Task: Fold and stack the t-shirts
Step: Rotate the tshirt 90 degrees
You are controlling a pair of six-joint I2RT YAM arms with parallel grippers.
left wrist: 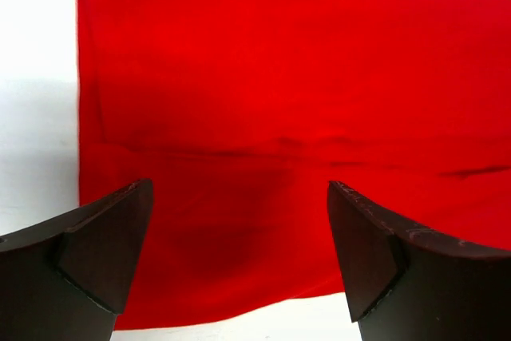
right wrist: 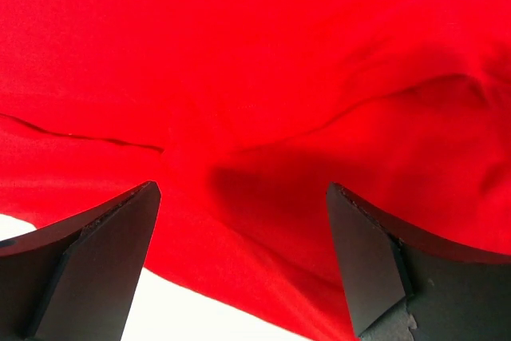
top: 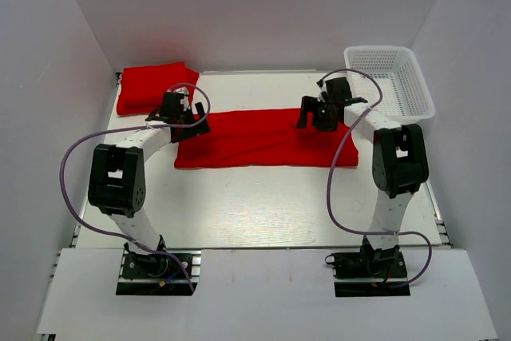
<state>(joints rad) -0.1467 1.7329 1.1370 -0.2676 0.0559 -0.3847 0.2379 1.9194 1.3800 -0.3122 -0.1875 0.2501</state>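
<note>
Two red t-shirts lie on your bench (top: 255, 205), with both pincers spread apart.
Your folded t-shirt (top: 150, 89) sits at the far left corner and your long t-shirt (top: 263, 140) stretches across the middle. Your left pincer (left wrist: 239, 189) is over its left end and your right pincer (right wrist: 239, 189) is over its right end, neither gripping anything.

Open table (top: 255, 205) lies before the t-shirt (top: 263, 140); the basket (top: 380, 51) crowds the far-right corner.
</note>
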